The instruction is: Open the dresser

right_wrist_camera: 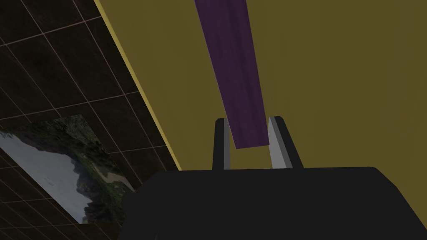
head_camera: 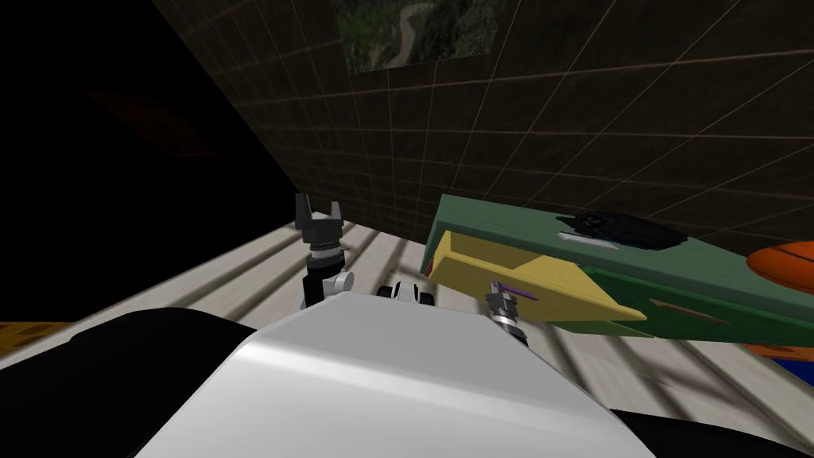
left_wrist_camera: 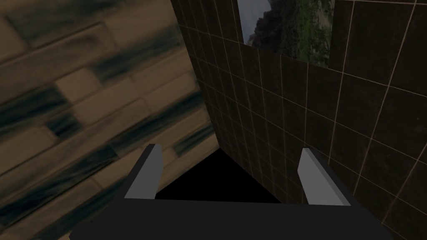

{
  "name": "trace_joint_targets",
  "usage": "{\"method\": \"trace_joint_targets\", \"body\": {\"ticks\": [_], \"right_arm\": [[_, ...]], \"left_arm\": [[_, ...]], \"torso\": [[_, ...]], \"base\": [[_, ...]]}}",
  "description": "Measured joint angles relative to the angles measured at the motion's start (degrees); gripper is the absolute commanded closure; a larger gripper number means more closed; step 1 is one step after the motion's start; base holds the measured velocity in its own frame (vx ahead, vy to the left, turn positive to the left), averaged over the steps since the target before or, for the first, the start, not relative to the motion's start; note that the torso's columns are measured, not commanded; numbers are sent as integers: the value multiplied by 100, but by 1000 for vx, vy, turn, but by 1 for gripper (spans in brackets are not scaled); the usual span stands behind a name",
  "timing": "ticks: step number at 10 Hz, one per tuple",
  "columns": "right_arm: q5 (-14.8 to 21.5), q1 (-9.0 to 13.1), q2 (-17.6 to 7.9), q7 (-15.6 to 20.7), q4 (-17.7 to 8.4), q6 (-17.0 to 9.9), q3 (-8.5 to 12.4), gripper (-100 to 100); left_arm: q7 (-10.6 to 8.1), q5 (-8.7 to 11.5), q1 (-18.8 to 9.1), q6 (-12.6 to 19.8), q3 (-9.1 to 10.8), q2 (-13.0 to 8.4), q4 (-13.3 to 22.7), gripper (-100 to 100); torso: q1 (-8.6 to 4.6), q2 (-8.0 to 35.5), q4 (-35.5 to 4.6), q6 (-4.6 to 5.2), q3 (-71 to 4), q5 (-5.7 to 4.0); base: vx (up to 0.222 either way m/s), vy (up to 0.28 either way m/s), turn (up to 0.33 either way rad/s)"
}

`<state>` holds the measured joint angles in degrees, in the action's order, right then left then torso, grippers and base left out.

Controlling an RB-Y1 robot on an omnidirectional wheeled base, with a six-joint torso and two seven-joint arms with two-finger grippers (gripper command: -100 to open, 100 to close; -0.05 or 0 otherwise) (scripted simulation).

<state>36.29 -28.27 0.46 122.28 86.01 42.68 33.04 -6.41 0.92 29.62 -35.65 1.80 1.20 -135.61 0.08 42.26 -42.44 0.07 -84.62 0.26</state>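
Observation:
A low green dresser (head_camera: 509,227) stands against the dark tiled wall on my right. Its yellow drawer (head_camera: 548,286) is pulled out toward me. A purple bar handle (head_camera: 515,291) lies across the drawer's front. My right gripper (head_camera: 502,297) is shut on that purple handle (right_wrist_camera: 239,83), one finger pressing each side of its end, with the yellow drawer front (right_wrist_camera: 333,75) behind it. My left gripper (head_camera: 318,213) is raised to the left of the dresser, open and holding nothing; its fingers (left_wrist_camera: 146,175) stand wide apart.
A dark flat object (head_camera: 628,229) and a small white piece (head_camera: 584,236) lie on the dresser top. An orange round thing (head_camera: 787,262) sits at the dresser's right end. A picture (head_camera: 421,32) hangs on the tiled wall. A black area lies to the left.

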Motion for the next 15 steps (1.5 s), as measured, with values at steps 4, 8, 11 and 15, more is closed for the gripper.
{"method": "trace_joint_targets", "body": {"ticks": [4,8,11,15], "right_arm": [[-28,-122,-355,-449,300,-317,53,-100],[-29,-248,-700,-925,630,-716,65,-100],[-13,-348,-767,-1088,742,-882,44,0],[-3,-367,-755,-1086,708,-904,34,0]], "left_arm": [[0,0,1,-1,0,0,-1,0],[0,0,1,0,0,0,0,0],[0,0,1,0,0,0,-1,0],[0,0,1,0,0,0,-1,0]], "torso": [[-8,-1,16,-8,3,-25],[14,19,-1,-5,8,1],[22,23,-3,-8,12,3],[3,8,10,-8,6,-15]], "base": [[-10,59,30],[-13,49,28],[-1,5,0],[0,0,0]]}}
